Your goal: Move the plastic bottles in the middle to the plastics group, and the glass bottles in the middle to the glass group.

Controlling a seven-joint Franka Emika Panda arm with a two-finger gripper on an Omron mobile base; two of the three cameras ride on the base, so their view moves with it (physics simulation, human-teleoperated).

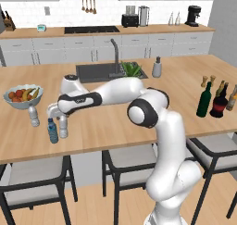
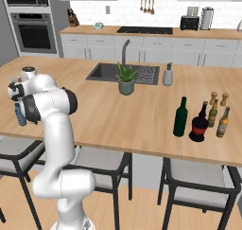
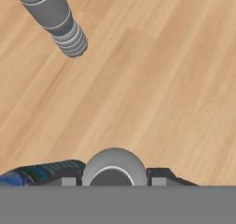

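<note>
Hand (image 1: 62, 121) grasping clear water bottle (image 1: 63, 128), upright, axis vertical, standing on table (image 1: 115, 122) near its front edge | blue bottle (image 1: 53, 131) just beside, second clear bottle (image 1: 34, 116) near | bare wood beyond | green wine bottle (image 1: 204, 100), red-label bottle (image 1: 218, 103) upright far right.

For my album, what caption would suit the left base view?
Robot arm sets a small clear bottle beside the blue bottle on a kitchen island.

Glossy white arm (image 1: 171, 140), rounded segments, dark joints, black wrist band
</note>
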